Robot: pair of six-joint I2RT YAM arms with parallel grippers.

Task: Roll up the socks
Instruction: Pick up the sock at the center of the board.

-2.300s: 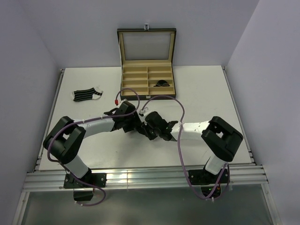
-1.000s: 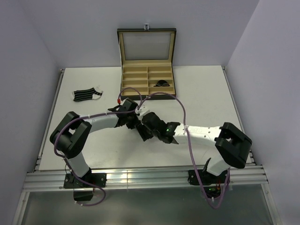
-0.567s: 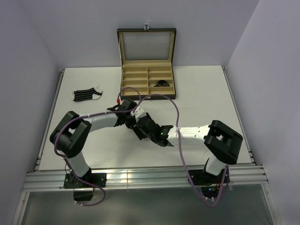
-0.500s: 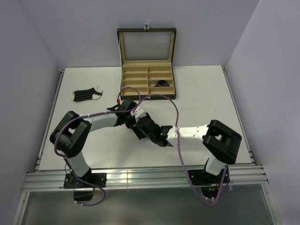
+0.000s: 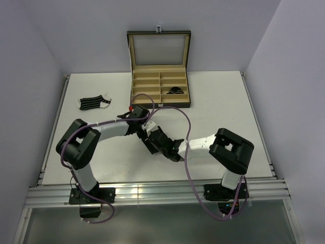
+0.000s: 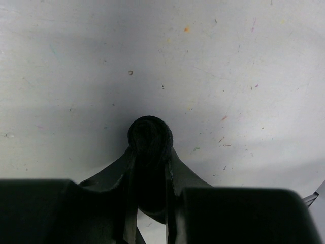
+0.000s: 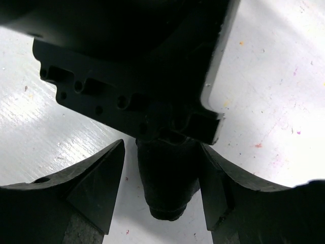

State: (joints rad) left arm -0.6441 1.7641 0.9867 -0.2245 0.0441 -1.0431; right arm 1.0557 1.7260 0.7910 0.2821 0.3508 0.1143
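A plain black sock (image 6: 149, 133) is pinched in my left gripper (image 6: 150, 152), and its rolled end sticks out past the fingertips just above the white table. In the right wrist view the same sock (image 7: 167, 195) hangs below the left gripper's body (image 7: 137, 76). My right gripper (image 7: 162, 152) stands open around it, one finger on each side. In the top view both grippers meet at mid-table, left gripper (image 5: 145, 133) and right gripper (image 5: 155, 143), and they hide the sock. A striped sock (image 5: 94, 102) lies flat at the left. A rolled sock (image 5: 175, 91) sits in the box.
The black box (image 5: 160, 105) with tan compartments stands open at the back middle, its lid (image 5: 159, 51) upright. Purple cables (image 5: 167, 108) loop over both arms. The table's front rail (image 5: 152, 193) runs by the arm bases.
My right arm has swung left and its gripper has slid in closer under the left gripper, around the black sock. The left gripper has closed on the sock and barely moved.
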